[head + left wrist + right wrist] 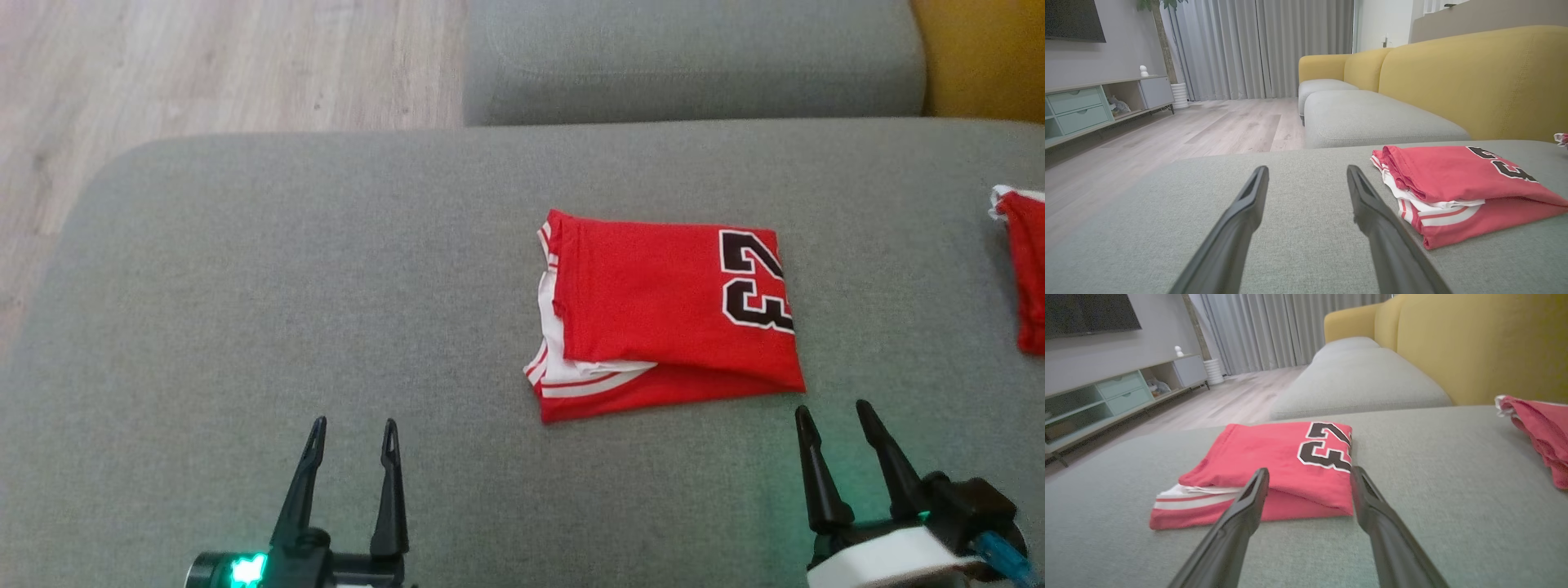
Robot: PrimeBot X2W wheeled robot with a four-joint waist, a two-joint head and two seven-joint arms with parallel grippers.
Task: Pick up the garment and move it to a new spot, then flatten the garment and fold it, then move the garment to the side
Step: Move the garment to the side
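folded red jersey (1274, 457) just beyond the spread right tool (1309, 471)

Soft, even daylight is coming through the pale curtains (1261, 49) and spreading across the room. The grey cushion (326, 286) is carrying no hard shadows and no glare. A green indicator light is glowing at the base of the left hand (354, 422) and tinting the fabric beside the right hand (832, 406). Both wrist views are bending lines toward their edges, the near fingers (1239, 522) are appearing soft, and the head view is looking slightly grainy.
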